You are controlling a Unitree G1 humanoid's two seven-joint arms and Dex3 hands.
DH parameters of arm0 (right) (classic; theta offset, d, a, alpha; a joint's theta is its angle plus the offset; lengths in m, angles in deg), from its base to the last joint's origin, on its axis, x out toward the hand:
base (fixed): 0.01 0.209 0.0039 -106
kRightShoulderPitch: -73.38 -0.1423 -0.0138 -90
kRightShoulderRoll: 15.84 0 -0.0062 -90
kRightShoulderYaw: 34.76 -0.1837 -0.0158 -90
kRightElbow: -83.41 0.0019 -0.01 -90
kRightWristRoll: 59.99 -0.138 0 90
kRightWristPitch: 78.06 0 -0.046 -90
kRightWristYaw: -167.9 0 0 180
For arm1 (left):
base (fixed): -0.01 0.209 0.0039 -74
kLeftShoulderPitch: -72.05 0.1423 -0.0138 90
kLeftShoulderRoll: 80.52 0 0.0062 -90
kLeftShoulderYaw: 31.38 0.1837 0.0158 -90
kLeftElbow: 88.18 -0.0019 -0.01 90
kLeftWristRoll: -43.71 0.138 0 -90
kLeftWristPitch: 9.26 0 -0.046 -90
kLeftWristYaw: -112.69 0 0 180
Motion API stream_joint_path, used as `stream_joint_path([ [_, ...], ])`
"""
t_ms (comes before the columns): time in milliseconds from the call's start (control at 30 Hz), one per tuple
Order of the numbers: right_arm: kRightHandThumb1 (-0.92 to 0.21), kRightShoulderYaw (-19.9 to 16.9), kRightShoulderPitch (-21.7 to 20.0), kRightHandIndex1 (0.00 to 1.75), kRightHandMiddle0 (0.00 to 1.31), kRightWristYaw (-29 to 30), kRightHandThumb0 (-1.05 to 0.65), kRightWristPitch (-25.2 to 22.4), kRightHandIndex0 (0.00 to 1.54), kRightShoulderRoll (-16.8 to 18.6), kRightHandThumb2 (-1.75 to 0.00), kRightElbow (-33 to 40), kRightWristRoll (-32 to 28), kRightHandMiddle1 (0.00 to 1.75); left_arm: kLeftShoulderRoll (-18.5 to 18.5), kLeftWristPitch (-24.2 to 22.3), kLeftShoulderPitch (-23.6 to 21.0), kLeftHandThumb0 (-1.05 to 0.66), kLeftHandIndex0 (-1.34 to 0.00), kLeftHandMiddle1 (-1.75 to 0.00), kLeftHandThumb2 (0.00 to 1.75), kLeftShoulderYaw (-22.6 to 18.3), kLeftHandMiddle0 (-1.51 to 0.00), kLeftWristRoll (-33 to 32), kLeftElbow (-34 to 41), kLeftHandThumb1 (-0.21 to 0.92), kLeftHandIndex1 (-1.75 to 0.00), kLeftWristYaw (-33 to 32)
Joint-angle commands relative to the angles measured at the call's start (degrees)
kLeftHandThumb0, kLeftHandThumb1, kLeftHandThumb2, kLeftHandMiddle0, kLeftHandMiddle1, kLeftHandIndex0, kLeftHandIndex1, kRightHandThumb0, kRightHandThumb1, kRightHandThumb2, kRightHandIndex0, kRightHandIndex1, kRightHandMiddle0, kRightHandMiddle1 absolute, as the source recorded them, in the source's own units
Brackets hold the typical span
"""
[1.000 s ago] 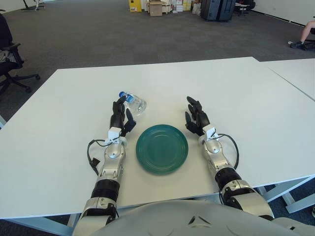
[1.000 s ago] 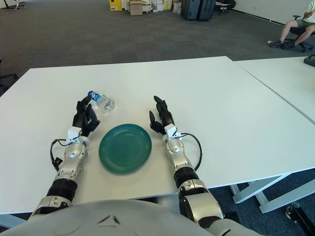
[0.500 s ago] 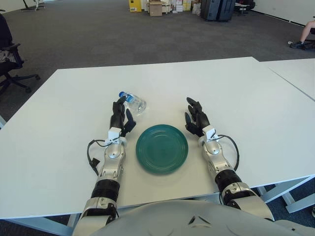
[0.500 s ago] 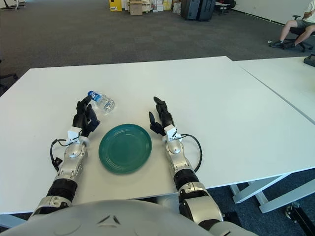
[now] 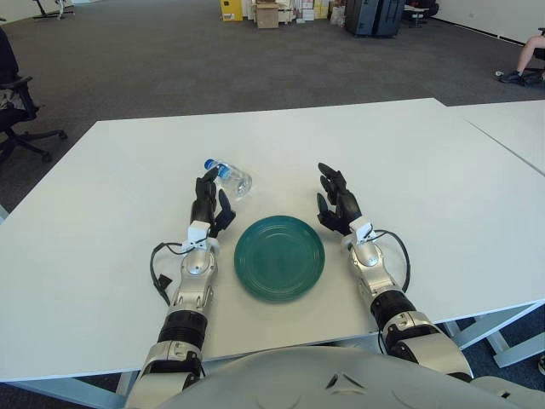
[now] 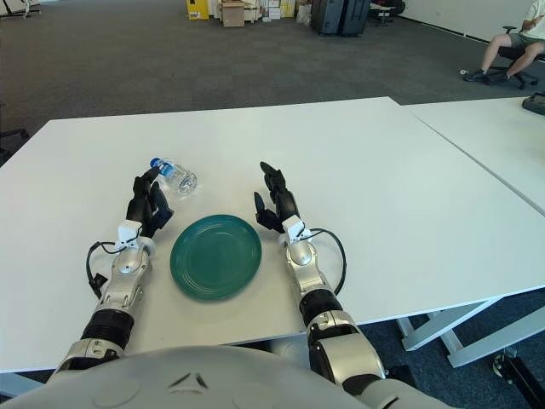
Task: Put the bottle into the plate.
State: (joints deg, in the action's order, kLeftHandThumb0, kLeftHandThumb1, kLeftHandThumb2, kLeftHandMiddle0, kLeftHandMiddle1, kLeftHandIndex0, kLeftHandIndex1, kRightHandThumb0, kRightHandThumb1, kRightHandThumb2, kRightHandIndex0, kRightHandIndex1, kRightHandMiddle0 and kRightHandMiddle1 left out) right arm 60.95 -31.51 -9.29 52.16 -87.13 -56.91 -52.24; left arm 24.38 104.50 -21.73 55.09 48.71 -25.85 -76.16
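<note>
Room lies open on the table [image 5: 443,196] outward of both hands and beyond them to its far edge. One bottle [image 5: 230,178] lies on its side just past the left hand [image 5: 209,204], whose fingers are spread, holding nothing. One plate [image 5: 279,257] sits between that hand and the right hand [image 5: 337,207], likewise spread.

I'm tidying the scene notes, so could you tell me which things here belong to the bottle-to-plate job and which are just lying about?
Part of the job:
- bottle, lying on its side on the white table
- green plate, nothing on it
- left hand, open, just short of the bottle
- right hand, open, beside the plate

Just lying about:
- office chair
- boxes on the carpet
</note>
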Motion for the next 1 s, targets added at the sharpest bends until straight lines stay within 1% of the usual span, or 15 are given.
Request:
stream_joint_path([
  [0, -0.92, 0.3, 2.5, 0.00, 0.00, -0.2, -0.81, 1.9, 0.14, -0.6, -0.84, -3.6, 0.8, 0.35, -5.6, 2.6, -2.3, -0.86, 0.00, 0.00, 0.96, -1.1, -0.24, 3.8, 0.0, 0.92, -0.65, -1.7],
  [67, -0.92, 0.3, 2.3, 0.00, 0.00, -0.3, -0.81, 2.1, 0.14, -0.5, -0.85, -4.0, 0.7, 0.35, -9.8, 3.8, -3.6, -0.86, 0.00, 0.00, 0.93, -1.7, -0.23, 7.3, 0.1, 0.92, -0.63, -3.3],
  [133, -0.92, 0.3, 2.1, 0.00, 0.00, -0.3, -0.82, 2.2, 0.14, -0.5, -0.85, -4.4, 0.6, 0.35, -11.7, 4.6, -4.4, -0.88, 0.00, 0.00, 0.89, -1.9, -0.21, 9.4, -0.2, 0.92, -0.60, -4.3],
  [167, -0.92, 0.2, 2.0, 0.00, 0.00, -0.3, -0.82, 2.1, 0.14, -0.5, -0.85, -4.6, 0.5, 0.35, -14.5, 5.7, -5.7, -0.88, 0.00, 0.00, 0.89, -2.0, -0.21, 12.2, -0.2, 0.92, -0.60, -5.9],
  [200, -0.92, 0.2, 1.9, 0.00, 0.00, -0.3, -0.82, 2.1, 0.14, -0.4, -0.84, -4.8, 0.4, 0.36, -16.4, 6.7, -6.7, -0.88, 0.00, 0.00, 0.73, -2.0, -0.19, 14.2, -0.4, 0.92, -0.58, -7.1],
  [233, -0.92, 0.1, 1.8, 0.00, 0.00, -0.4, -0.82, 2.1, 0.14, -0.4, -0.84, -5.0, 0.4, 0.36, -17.8, 7.3, -7.4, -0.88, 0.00, 0.00, 0.62, -2.0, -0.18, 15.5, -0.6, 0.92, -0.57, -8.1],
  [267, -0.92, 0.1, 1.7, 0.00, 0.00, -0.3, -0.82, 2.1, 0.14, -0.3, -0.84, -5.1, 0.4, 0.36, -18.5, 7.8, -7.8, -0.88, 0.00, 0.00, 0.59, -1.9, -0.17, 16.3, -0.9, 0.92, -0.56, -8.7],
  [300, -0.92, 0.0, 1.6, 0.00, 0.00, -0.4, -0.82, 1.5, 0.14, -0.2, -0.84, -5.3, 0.1, 0.36, -21.4, 8.3, -9.7, -0.88, 0.00, 0.00, 0.53, -0.9, -0.17, 20.8, -1.7, 0.92, -0.56, -12.1],
  [333, -0.92, -0.1, 1.4, 0.00, 0.00, -0.7, -0.82, 0.9, 0.14, 0.0, -0.84, -5.4, -0.1, 0.36, -24.3, 8.3, -11.7, -0.90, 0.00, 0.00, 0.44, 0.2, -0.14, 25.3, -2.2, 0.92, -0.54, -15.3],
  [400, -0.92, -0.4, 1.1, 0.00, 0.00, -1.1, -0.83, 0.0, 0.13, 0.2, -0.83, -5.6, -0.6, 0.35, -28.0, 8.0, -14.8, -0.93, 0.00, 0.00, 0.34, 2.1, -0.10, 31.5, -3.5, 0.92, -0.51, -19.9],
  [433, -0.92, -0.4, 1.1, 0.00, 0.00, -1.2, -0.83, -0.4, 0.13, 0.2, -0.83, -5.6, -0.7, 0.35, -28.8, 7.7, -15.7, -0.95, 0.00, 0.00, 0.29, 2.8, -0.08, 32.9, -4.0, 0.92, -0.49, -21.1],
  [533, -0.92, -0.8, 0.7, 0.00, 0.00, -1.5, -0.83, -2.9, 0.13, 0.5, -0.82, -5.3, -1.3, 0.34, -31.5, 6.4, -20.6, -0.99, 0.00, 0.00, 0.21, 6.3, -0.03, 38.6, -6.8, 0.91, -0.43, -25.3],
  [633, -0.92, -1.1, 0.6, 0.00, 0.00, -1.5, -0.82, -3.8, 0.14, 0.7, -0.80, -5.2, -1.2, 0.35, -32.8, 5.8, -24.0, -1.01, 0.00, 0.00, 0.15, 9.3, -0.01, 42.5, -9.8, 0.92, -0.39, -29.1],
  [800, -0.92, -1.7, 0.8, 0.01, 0.00, -0.4, -0.81, -7.1, 0.14, 1.5, -0.77, -3.7, -1.2, 0.36, -36.1, 3.4, -30.4, -1.04, 0.00, 0.00, 0.15, 16.8, 0.00, 51.4, -16.1, 0.92, -0.32, -35.8],
  [967, -0.92, -1.6, 2.4, 0.01, 0.00, 0.4, -0.77, -9.5, 0.17, 2.2, -0.70, 0.4, -0.8, 0.40, -38.0, 0.2, -35.0, -1.03, 0.00, 0.00, 0.24, 23.7, 0.00, 58.2, -21.2, 0.92, -0.25, -40.7],
])
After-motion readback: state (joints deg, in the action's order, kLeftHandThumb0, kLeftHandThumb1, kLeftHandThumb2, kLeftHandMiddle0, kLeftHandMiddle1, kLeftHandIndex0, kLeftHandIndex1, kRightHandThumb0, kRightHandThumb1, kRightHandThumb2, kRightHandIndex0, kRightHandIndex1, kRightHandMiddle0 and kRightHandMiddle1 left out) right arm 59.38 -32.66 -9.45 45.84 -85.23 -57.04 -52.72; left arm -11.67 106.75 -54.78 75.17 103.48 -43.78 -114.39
